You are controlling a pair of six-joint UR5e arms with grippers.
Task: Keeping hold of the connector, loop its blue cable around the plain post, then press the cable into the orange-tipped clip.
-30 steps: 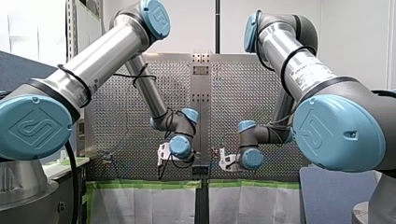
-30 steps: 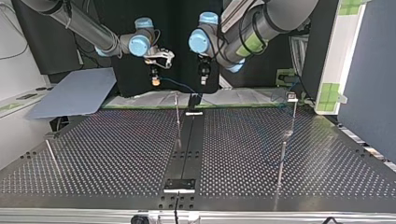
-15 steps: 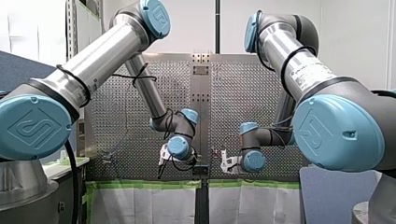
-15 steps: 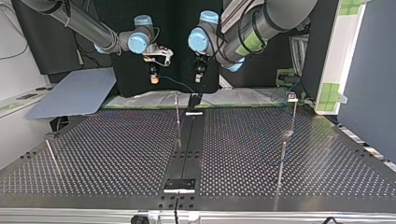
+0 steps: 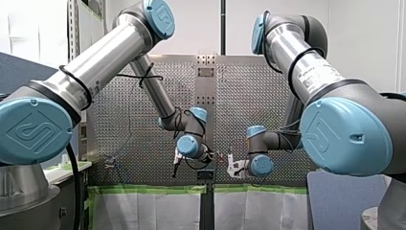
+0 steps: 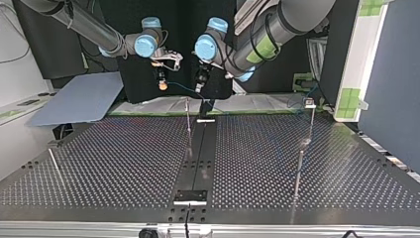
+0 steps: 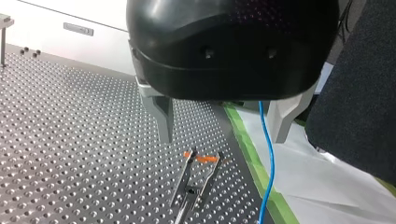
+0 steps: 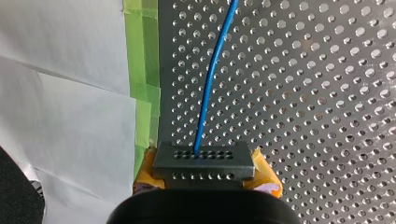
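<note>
Dark-grey connector [image 8: 203, 161] | two hole rows | blue cable [image 8: 211, 79] thin, perhaps slack

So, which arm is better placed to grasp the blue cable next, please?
Left, probably: my left gripper is open around the blue cable, near the orange-tipped clip; my right gripper holds the connector.

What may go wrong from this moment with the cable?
1. The cable hangs loose between the open fingers of the left end effector, close to one finger; it might slip out.
2. The clip is ahead of those fingers; a descent might strike it.
3. A pull might twist the connector in the right end effector.
</note>
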